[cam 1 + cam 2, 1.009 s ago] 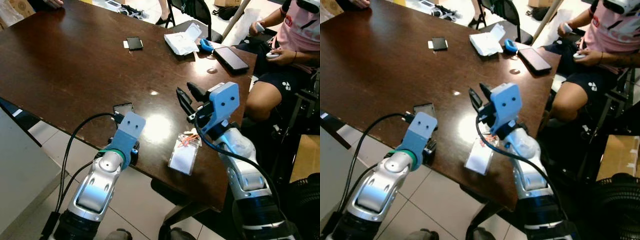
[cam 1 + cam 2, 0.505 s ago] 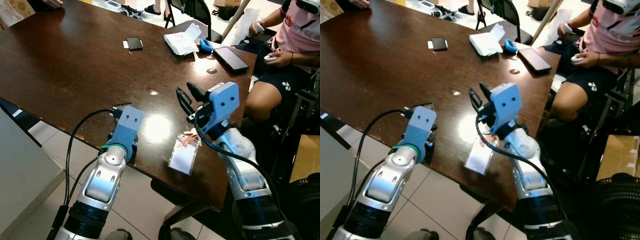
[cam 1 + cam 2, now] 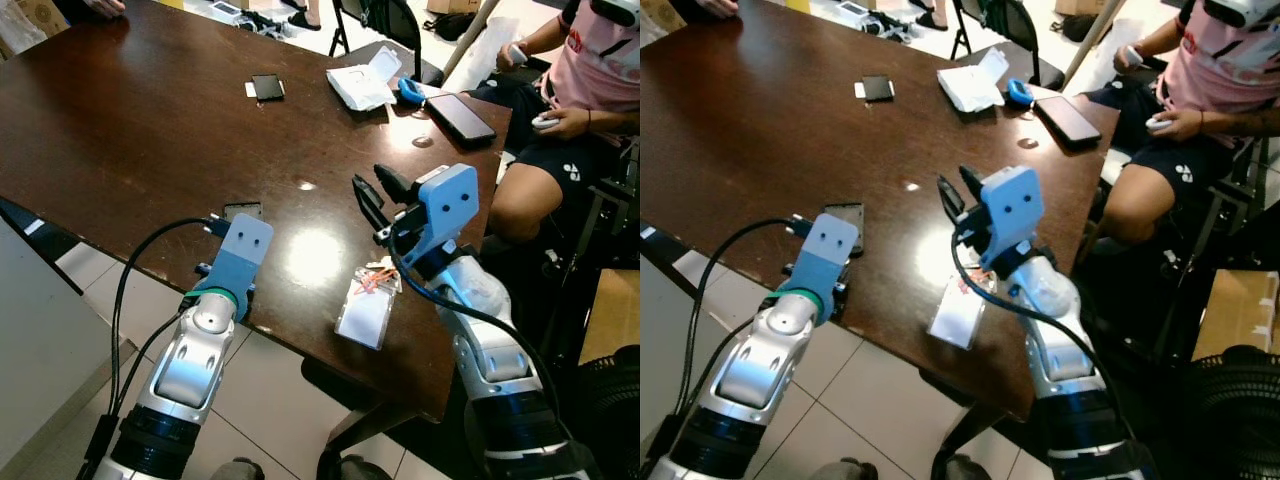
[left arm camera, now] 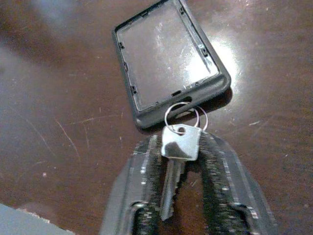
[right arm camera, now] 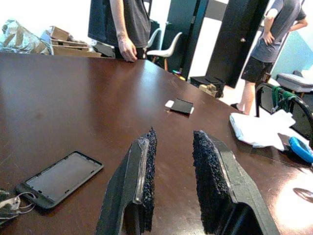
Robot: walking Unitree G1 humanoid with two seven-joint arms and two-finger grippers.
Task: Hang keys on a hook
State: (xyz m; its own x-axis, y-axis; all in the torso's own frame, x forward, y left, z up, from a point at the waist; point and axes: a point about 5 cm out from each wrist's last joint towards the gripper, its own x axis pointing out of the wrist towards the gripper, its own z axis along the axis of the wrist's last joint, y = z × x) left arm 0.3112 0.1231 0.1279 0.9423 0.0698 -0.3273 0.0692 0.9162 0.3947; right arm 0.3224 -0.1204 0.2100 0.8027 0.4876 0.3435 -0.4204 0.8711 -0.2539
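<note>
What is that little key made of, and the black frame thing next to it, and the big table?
The small silver key, held in the left pincer, looks like shiny metal: it glints. The black rectangular phone case seems to be matte plastic with a clear, scuffed back. The dark brown table looks like polished wood, or a glossy veneer, since lights reflect off it and fine scratches show.

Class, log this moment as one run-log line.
left gripper: shut on silver key | key ring: beside black phone case | right gripper: open, raised over brown table
</note>
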